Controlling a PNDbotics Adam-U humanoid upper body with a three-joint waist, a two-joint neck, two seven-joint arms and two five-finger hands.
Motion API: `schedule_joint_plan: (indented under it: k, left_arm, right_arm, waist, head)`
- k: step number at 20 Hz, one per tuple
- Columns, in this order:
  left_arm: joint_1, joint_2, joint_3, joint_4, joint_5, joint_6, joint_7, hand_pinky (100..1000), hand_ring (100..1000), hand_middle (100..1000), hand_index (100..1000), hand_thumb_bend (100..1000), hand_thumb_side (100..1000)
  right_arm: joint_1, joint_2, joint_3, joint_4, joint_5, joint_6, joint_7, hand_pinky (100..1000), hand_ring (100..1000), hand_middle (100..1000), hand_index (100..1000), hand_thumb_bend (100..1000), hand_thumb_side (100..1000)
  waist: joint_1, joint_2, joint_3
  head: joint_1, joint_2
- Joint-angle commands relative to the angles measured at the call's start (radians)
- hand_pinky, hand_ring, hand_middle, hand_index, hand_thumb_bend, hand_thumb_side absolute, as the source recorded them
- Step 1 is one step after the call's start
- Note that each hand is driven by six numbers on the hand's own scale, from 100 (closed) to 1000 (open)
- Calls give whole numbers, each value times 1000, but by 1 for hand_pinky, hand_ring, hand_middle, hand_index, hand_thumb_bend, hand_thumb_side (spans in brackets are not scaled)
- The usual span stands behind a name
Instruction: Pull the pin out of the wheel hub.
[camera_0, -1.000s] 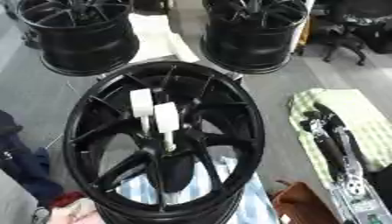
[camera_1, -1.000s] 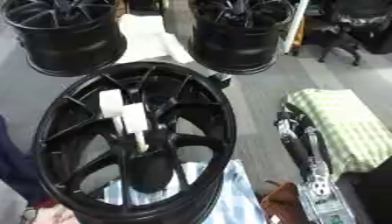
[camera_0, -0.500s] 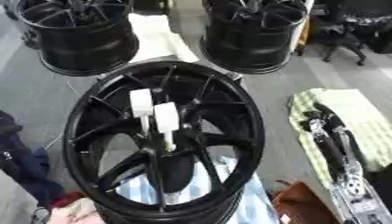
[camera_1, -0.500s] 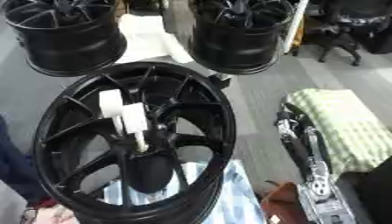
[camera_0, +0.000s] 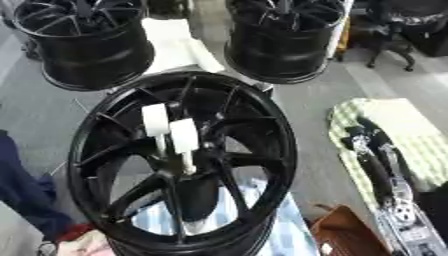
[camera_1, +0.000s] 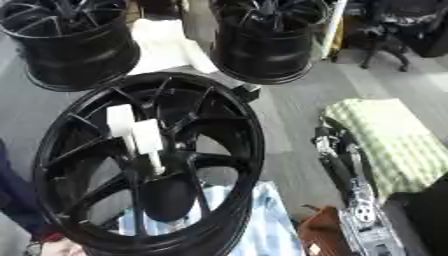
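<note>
A large black spoked wheel (camera_0: 262, 145) stands tilted in the middle of the view. Two white pins rise from its hub (camera_0: 188, 172): one pin (camera_0: 184, 137) with a thin white shaft going down into the hub, and a second white pin (camera_0: 155, 120) just left of it and a little behind. My right arm, black and silver, lies along the right side, with its hand (camera_0: 360, 141) over a green checked cloth, well away from the wheel. I cannot make out how its fingers stand. My left hand shows in neither view.
Two more black wheels (camera_0: 83, 45) (camera_0: 284, 42) stand behind, with a white cloth (camera_0: 179, 47) between them. The green checked cloth (camera_0: 420, 130) lies at the right. A blue striped cloth (camera_0: 280, 235) lies under the front wheel. A dark blue fabric (camera_0: 22, 195) shows at the left edge, a brown box (camera_0: 337, 232) at the bottom right.
</note>
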Motion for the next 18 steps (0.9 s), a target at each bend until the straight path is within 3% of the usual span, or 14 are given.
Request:
schedule_joint_plan:
  k: [1,9,14,18]
  left_arm:
    - [-62,109,-68,-25,-24,-52,-34,741,1000,775,934,100,711]
    - [-277,327,-285,40,-136,-186,-166,739,1000,784,938,100,592]
    - [-418,468,-426,99,-163,-273,-253,739,1000,793,938,100,598]
    - [-523,490,-531,178,-178,-337,-317,741,1000,797,940,105,621]
  right_arm:
    - [-3,-31,-4,-20,10,-1,3,757,697,720,895,116,652]
    - [2,-45,7,-15,14,-1,13,757,697,720,895,117,654]
    - [1,-47,13,-14,13,-1,19,757,697,720,895,116,655]
    - [1,-49,13,-14,13,-1,20,757,697,720,895,116,655]
  waist:
    - [8,-12,-5]
    - [27,-25,-32]
    - [27,-27,-51]
    - [30,-28,-53]
  head:
    - [-1,-3]
    - [9,-3]
    - [19,-3]
    - [19,-3]
